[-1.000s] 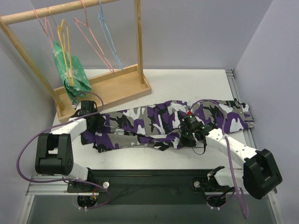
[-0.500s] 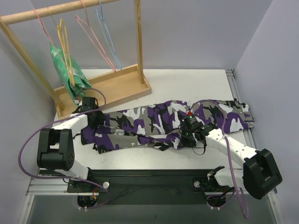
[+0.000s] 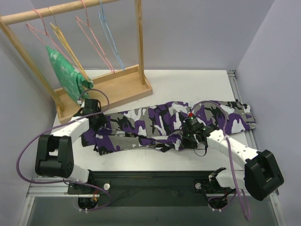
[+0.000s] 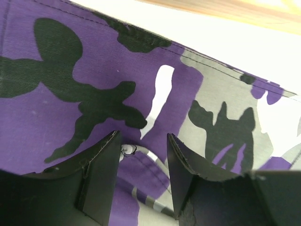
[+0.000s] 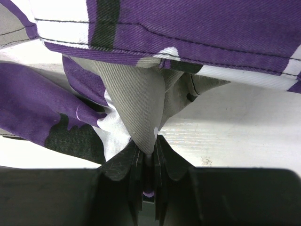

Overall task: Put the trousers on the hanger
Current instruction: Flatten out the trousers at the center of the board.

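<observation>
Beyond the left gripper (image 4: pixel 143 141), the hanger (image 3: pixel 70 51) is hanging more slanted than a second ago. Purple-camo trousers (image 3: pixel 155 117) are lying stretched across the worktop (image 3: pixel 188 82). Left gripper is sitting over them, jaws apart. Right gripper (image 5: pixel 148 150) is clamping a fold.

The trousers (image 3: pixel 155 120) are long, with purple, black, white and grey patches. They lie stretched out sideways across the tabletop (image 3: pixel 188 84), a bit crumpled along the near edge. The right pincer (image 5: pixel 148 149) pinches a grey fold of them tight. The hanger (image 3: pixel 69 48) is thin yellow wire. It hangs by its hook from the wooden rail (image 3: pixel 70 8), tilted, well apart from the trousers.
</observation>
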{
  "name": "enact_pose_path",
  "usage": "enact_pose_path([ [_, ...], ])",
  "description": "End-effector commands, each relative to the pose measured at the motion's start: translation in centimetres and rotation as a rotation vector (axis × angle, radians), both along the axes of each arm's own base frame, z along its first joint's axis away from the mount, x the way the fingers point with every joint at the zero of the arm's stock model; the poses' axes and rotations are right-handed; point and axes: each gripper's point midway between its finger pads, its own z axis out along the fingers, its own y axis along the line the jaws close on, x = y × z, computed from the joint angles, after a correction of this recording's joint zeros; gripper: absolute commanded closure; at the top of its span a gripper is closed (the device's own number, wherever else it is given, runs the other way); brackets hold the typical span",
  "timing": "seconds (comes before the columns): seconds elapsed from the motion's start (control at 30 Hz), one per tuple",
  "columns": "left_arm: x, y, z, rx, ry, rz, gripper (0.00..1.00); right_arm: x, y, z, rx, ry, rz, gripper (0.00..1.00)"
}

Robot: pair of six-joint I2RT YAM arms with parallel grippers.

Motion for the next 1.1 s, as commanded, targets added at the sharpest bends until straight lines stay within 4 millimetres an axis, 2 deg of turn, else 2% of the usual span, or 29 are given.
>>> enact_pose_path([
  [0.0,-0.4,0.2,1.2,0.024,-0.025,-0.019,0.47,-1.5,-0.9,-0.8,-0.052,0.058,0.004,1.0],
  [0.17,-1.8,0.4,0.0,0.031,0.017,-0.027,0.47,-1.4,-0.9,-0.9,-0.054,0.062,0.006,1.0],
  [0.5,-2.7,0.9,-2.0,0.065,0.071,-0.044,0.48,-1.4,-0.9,-0.9,-0.053,0.064,0.006,1.0],
  [0.63,-2.9,0.4,-2.2,0.049,0.062,-0.065,0.66,-1.5,-0.9,-1.0,-0.057,0.066,0.004,1.0],
  [0.83,-3.9,0.3,-2.6,0.038,0.067,-0.07,0.83,-1.3,-0.9,-0.9,-0.056,0.063,0.002,1.0],
  [0.97,-4.2,0.1,-2.0,0.02,0.046,-0.068,1.0,-1.1,-0.8,-0.7,-0.056,0.057,0.006,1.0],
  [1.07,-4.1,-0.3,-1.0,-0.003,0.01,-0.07,1.0,-0.9,-0.6,-0.5,-0.054,0.053,0.007,1.0],
])
